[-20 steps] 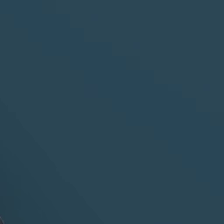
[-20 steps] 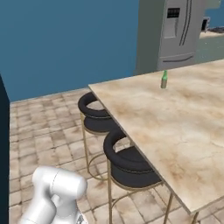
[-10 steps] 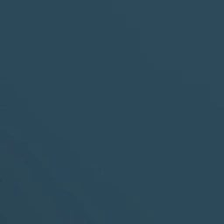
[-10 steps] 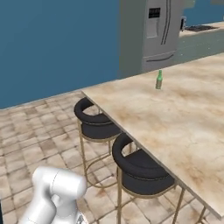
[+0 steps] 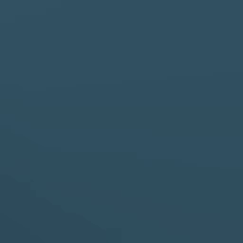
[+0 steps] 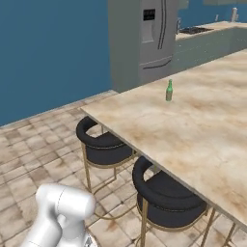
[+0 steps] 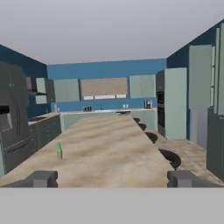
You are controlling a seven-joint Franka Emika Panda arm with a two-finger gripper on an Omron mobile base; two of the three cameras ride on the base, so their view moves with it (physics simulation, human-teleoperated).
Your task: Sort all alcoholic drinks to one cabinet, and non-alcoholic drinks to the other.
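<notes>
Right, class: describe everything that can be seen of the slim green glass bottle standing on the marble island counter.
The slim green glass bottle is small, with a narrow neck above a wider body and a pale band like a label around its middle. It stands upright and alone on the beige marble island counter, near the end facing the steel fridge. Only the counter beneath touches it. In the hand view it sits at the left, far ahead of the open gripper.
</notes>
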